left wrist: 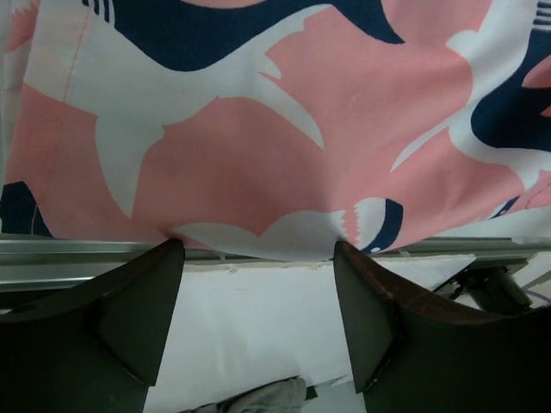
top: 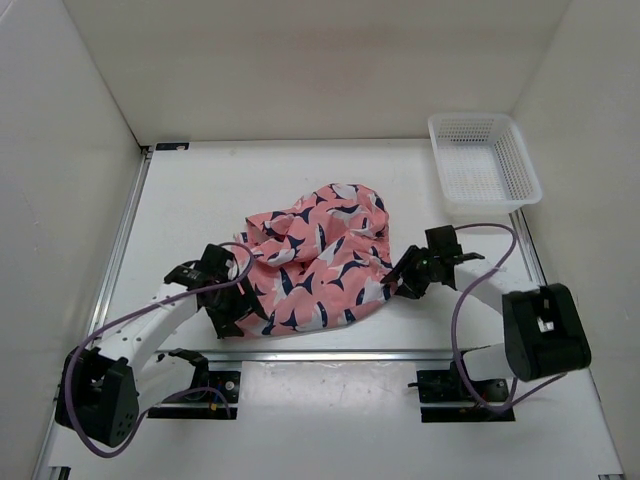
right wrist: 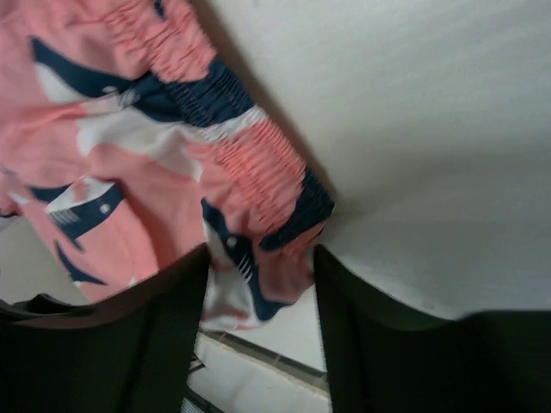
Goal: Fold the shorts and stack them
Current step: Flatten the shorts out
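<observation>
The shorts (top: 320,255) lie crumpled in a mound in the middle of the table, salmon-pink with navy and white shapes. My left gripper (top: 238,316) is at their near left hem. In the left wrist view the left gripper (left wrist: 258,251) is open, its fingertips (left wrist: 168,258) touching the hem of the shorts (left wrist: 258,146), with nothing between the jaws. My right gripper (top: 397,284) is at their right edge. In the right wrist view the right gripper (right wrist: 258,262) is open, with a gathered waistband corner of the shorts (right wrist: 258,189) hanging between the jaws.
A white mesh basket (top: 485,160) stands at the back right. A metal rail (top: 330,352) runs across the table, just under the shorts' hem, and shows in the left wrist view (left wrist: 69,254). White walls enclose the table on three sides.
</observation>
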Robot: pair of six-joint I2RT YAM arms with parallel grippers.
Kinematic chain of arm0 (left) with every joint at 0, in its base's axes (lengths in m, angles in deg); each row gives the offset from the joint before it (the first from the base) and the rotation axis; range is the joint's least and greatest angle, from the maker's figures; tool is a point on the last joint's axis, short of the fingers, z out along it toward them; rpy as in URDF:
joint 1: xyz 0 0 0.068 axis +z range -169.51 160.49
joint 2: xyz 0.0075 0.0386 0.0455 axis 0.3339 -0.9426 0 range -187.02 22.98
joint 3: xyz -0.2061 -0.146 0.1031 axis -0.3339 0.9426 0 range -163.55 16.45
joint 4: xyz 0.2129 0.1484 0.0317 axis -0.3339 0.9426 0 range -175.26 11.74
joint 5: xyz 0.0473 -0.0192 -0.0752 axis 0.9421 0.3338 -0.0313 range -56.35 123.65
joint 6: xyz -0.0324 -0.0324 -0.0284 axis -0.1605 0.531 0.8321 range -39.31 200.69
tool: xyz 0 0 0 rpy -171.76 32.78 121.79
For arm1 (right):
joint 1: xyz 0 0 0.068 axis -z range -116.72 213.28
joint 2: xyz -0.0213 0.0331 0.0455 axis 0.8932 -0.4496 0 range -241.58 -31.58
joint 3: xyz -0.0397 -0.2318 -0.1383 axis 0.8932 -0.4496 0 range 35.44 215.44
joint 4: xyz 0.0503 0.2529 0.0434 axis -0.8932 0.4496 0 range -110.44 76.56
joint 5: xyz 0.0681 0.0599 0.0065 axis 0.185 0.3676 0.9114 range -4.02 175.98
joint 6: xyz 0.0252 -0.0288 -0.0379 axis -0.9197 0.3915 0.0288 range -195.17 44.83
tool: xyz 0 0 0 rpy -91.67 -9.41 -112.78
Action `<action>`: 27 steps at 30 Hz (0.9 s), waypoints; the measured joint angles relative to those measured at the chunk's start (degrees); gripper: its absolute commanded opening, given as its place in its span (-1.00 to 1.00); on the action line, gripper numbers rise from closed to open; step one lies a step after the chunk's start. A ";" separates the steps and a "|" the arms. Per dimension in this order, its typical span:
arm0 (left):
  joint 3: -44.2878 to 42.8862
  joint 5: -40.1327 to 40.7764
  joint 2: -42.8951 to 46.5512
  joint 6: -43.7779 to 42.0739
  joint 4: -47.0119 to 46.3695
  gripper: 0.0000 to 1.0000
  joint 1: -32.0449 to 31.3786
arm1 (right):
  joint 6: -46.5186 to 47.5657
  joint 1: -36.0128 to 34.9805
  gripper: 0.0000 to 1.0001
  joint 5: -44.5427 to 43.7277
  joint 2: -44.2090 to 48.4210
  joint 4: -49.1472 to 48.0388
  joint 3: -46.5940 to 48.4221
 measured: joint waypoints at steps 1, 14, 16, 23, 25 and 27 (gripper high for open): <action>0.31 -0.04 -0.04 0.37 -0.28 0.45 0.00 | -0.24 -0.11 -0.15 0.04 -1.79 -0.85 0.17; -7.26 5.46 -8.57 0.79 -2.03 -0.80 0.00 | 1.95 -1.73 -1.00 -7.13 2.49 5.18 8.85; -9.46 6.67 -8.96 0.70 -1.53 -0.80 0.00 | 2.60 -2.05 -1.00 -8.70 5.20 7.41 9.97; -13.40 9.03 -6.36 -0.15 1.38 1.00 0.00 | 4.61 -2.49 -1.00 -12.31 8.96 12.46 11.06; -10.80 8.41 -4.52 1.46 1.20 1.00 0.02 | 4.83 -2.49 -1.00 -12.79 8.96 13.49 11.06; -6.60 7.74 -2.14 3.63 1.46 1.00 0.00 | 4.85 -2.49 -1.00 -13.09 8.96 13.92 11.06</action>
